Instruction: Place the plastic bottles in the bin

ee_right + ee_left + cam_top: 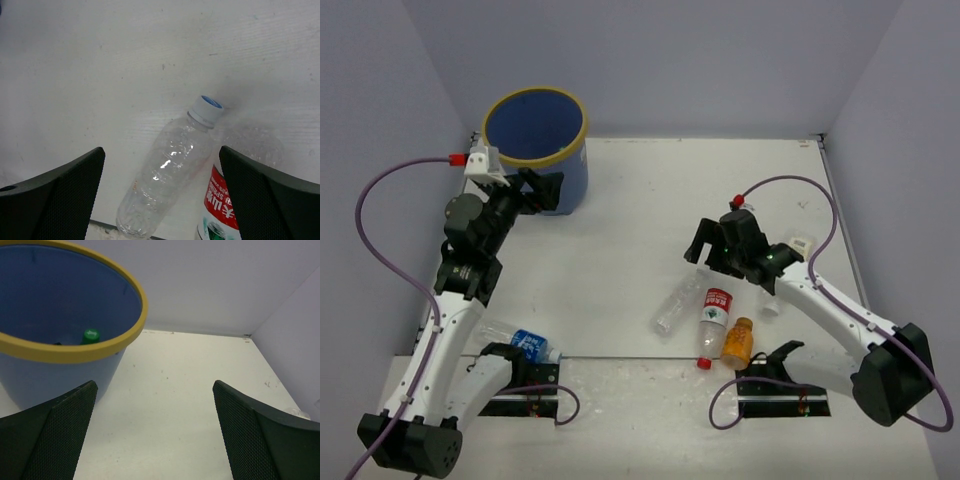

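1. The bin stands at the far left corner of the worktop. A green bottle is already inside, with only its cap showing.
2. The left jaws hang beside the bin's rim, spread wide with nothing between them.
3. The right jaws hover over the near middle of the worktop, also parted and empty. Below them a clear bottle lies on its side, just beside a red-label bottle.
4. An orange bottle sits next to that pair at the near edge. A blue-label bottle lies at the near left, by the left arm's base.
5. The step in hand looks like picking up the clear bottle. I'd bring the right jaws down across its body at mid-length rather than at the cap. The red-label neighbour must stay outside the jaws. The thin plastic may roll or buckle, so the squeeze should be gentle.
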Controlling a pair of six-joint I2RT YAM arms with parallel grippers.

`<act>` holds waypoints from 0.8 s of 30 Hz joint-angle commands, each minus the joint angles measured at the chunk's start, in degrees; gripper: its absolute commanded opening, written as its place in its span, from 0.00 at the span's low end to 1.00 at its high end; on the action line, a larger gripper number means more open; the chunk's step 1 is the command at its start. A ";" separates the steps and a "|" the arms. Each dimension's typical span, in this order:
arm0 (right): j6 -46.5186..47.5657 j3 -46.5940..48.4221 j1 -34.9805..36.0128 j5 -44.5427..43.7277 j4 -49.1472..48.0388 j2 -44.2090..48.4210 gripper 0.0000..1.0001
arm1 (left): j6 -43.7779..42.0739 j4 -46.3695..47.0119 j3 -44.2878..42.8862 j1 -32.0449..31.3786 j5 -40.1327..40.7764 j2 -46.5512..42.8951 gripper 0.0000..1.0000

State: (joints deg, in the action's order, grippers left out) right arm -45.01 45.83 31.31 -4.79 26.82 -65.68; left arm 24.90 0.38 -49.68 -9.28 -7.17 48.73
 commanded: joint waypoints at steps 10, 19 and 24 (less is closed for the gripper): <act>-10.46 -0.02 9.88 -5.81 8.53 -7.66 0.99 | 2.49 -4.14 8.60 0.23 4.97 -6.30 1.00; -6.44 3.90 16.62 -3.35 2.07 -19.52 0.99 | 3.38 -4.13 10.87 0.23 4.92 -5.96 1.00; -7.27 4.92 17.73 -1.51 -0.95 -26.15 0.95 | 3.49 -4.33 11.48 0.23 4.74 -5.67 1.00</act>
State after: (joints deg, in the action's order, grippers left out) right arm -51.93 48.67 48.60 -7.04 28.86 -88.65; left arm 27.55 -4.50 -38.56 -9.28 -2.72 43.15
